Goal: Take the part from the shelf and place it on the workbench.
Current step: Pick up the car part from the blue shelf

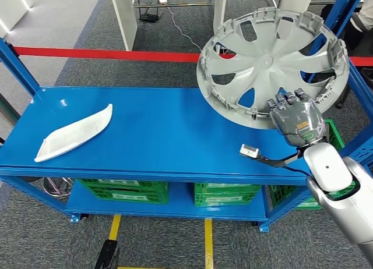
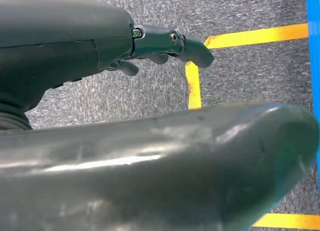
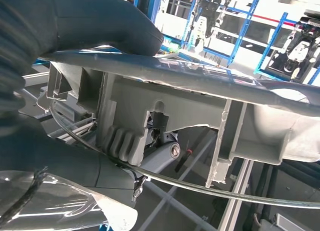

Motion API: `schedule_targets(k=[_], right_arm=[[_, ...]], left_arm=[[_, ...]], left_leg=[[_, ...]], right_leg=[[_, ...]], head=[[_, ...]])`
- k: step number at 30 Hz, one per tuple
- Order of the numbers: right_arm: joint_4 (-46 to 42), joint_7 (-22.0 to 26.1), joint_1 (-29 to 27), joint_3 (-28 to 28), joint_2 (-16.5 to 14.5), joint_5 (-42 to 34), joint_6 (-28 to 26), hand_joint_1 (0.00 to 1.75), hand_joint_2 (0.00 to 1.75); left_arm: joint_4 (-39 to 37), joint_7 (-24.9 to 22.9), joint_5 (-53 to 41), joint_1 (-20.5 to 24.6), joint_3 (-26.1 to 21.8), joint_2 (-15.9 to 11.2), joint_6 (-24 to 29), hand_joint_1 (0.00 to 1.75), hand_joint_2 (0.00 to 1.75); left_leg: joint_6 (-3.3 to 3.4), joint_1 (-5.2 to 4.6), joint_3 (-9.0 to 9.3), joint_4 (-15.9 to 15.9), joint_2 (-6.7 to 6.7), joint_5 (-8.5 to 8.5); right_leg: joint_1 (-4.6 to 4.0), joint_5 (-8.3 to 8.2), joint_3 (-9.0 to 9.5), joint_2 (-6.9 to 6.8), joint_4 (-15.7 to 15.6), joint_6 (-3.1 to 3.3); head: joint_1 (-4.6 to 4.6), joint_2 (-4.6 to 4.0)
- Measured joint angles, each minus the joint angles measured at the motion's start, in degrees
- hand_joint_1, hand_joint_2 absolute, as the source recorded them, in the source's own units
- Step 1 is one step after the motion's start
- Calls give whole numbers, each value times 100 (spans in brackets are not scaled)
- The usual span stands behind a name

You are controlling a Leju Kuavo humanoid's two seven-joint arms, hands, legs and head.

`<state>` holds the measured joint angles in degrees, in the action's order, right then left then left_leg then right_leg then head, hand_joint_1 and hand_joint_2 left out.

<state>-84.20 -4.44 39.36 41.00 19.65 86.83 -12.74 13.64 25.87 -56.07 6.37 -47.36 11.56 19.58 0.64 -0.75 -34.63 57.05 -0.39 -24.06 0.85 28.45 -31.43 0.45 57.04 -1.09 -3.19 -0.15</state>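
A large grey plastic wheel cover (image 1: 273,65), round with spoke-shaped openings and a clipped rim, is held tilted above the right end of the blue metal shelf top (image 1: 176,135). It is gripped at its lower rim by the right hand (image 1: 296,119); in the right wrist view the thick thumb (image 3: 113,26) is seen pressed on one face of the rim and the darker fingers (image 3: 49,156) on the other, so the rim of the wheel cover (image 3: 181,106) is clamped between them. The cover appears lifted clear of the shelf surface, though its lowest edge is near it.

The left hand (image 2: 166,43) is seen hanging over grey carpet with yellow floor tape (image 2: 194,83); its fingers are loosely extended and nothing is held in them.

A white curved plastic trim piece (image 1: 74,134) lies on the left part of the shelf, well apart from the cover, and a small white sensor block (image 1: 249,151) on a black mount is held above the shelf near its front edge, attached to the right wrist.

The step in hand is judged to be the carry away from the shelf. The grip at a single rim point leaves the wide disc prone to swinging, so the cover should be kept steady and raised enough to clear the blue upright posts (image 1: 356,88) before any turn toward the workbench is made. The workbench itself cannot be identified with certainty.
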Motion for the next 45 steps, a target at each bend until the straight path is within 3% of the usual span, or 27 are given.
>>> schedule_targets(k=[5,9,12,14,16,17,18,19,22,24,27,29,32,33,34,35,37,39,42,43,45], right_arm=[[2,-4,1,1,0,9,-1,175,175],[3,-25,3,2,0,26,-2,175,175],[4,-54,4,2,2,31,-6,175,175],[7,-69,13,2,8,35,-9,175,175],[14,-78,16,2,13,39,-11,175,175],[20,-81,9,2,15,41,-10,175,175],[26,-84,-2,2,16,41,-10,175,175],[31,-84,-10,2,17,42,-10,175,175],[36,-85,-4,3,17,49,-11,175,175],[37,-86,9,4,17,61,-14,175,175],[43,-87,9,7,17,69,-14,175,175],[48,-87,17,10,17,71,-14,175,175],[57,-92,20,14,17,79,-13,175,175],[59,-91,17,20,17,83,-13,175,175],[60,-88,12,27,17,89,-13,175,175],[60,-85,7,35,17,92,-14,175,175],[59,-81,-5,46,17,101,-15,175,175],[59,-79,-8,50,16,111,-15,175,175],[60,-73,-14,75,15,122,-18,175,175],[60,-60,-18,85,15,120,-28,175,175],[58,-1,-21,98,15,73,-75,175,175]], left_arm=[[0,-31,80,9,-5,-11,56,0,0],[0,-50,138,18,-16,-20,78,0,0],[0,-54,149,28,-17,-15,117,0,0],[0,-53,148,45,-17,-3,149,0,0],[0,-53,147,57,-17,9,160,0,0],[0,-52,147,57,-17,13,160,0,0],[0,-52,147,57,-17,16,160,0,0],[0,-52,148,57,-17,18,160,0,0],[0,-50,150,66,-18,22,158,0,0],[-1,-45,151,71,-19,20,158,0,0],[-2,-41,153,64,-21,14,164,0,0],[-2,-40,154,62,-24,8,166,0,0],[-2,-39,154,62,-24,8,166,0,0],[-2,-39,154,64,-24,8,166,0,0],[-2,-39,154,67,-24,7,166,0,0],[-2,-39,154,69,-24,8,166,0,0],[-2,-39,154,77,-24,8,166,0,0],[-2,-37,153,85,-24,8,167,0,0],[-2,-34,153,88,-24,11,168,0,0],[-2,-33,153,94,-24,13,168,0,0],[-2,-30,154,111,-24,24,168,0,0]], left_leg=[[14,-9,-7,20,-1,-10],[59,-26,-22,57,-3,-37],[127,-7,7,-16,12,24],[181,23,33,-107,32,88],[196,23,15,-115,38,104],[195,25,2,-108,38,105],[193,32,-12,-94,38,106],[186,43,-27,-71,38,104],[99,82,-102,63,32,71],[12,66,-175,154,20,74],[-79,59,-271,209,14,103],[-136,75,-392,464,18,-164],[-191,98,-663,1487,22,-861],[-187,99,-679,1708,22,-954],[-170,97,-608,1732,22,-941],[-140,91,-442,1555,21,-844],[-39,64,71,805,16,-619],[28,20,411,229,9,-536],[72,-13,427,58,15,-438],[100,-5,407,12,26,-374],[158,20,325,-63,47,-232]], right_leg=[[11,-3,0,0,-4,-9],[26,-2,2,-1,-5,-39],[27,34,-14,0,13,-96],[23,279,-169,-5,336,-120],[32,647,-498,-11,1073,-147],[40,755,-650,-12,1408,-168],[51,761,-732,-14,1586,-191],[66,649,-706,-18,1533,-213],[114,159,-199,-58,550,-299],[111,106,-35,-57,231,-265],[107,57,-137,-41,260,-84],[114,-15,-223,-51,263,20],[88,-122,-361,-57,263,108],[74,-159,-410,-54,265,114],[60,-196,-457,-51,267,115],[45,-230,-498,-47,268,110],[19,-295,-558,-47,265,87],[24,-370,-589,-56,247,27],[61,-482,-614,-61,193,-94],[61,-433,-654,-59,218,-119],[53,-66,-811,-52,568,-147]], head=[[-1,0],[-1,0],[1,0],[11,0],[19,0],[20,0],[19,0],[19,0],[31,0],[45,0],[44,0],[28,0],[9,0],[6,0],[3,0],[0,0],[1,0],[4,0],[1,0],[5,0],[20,0]])
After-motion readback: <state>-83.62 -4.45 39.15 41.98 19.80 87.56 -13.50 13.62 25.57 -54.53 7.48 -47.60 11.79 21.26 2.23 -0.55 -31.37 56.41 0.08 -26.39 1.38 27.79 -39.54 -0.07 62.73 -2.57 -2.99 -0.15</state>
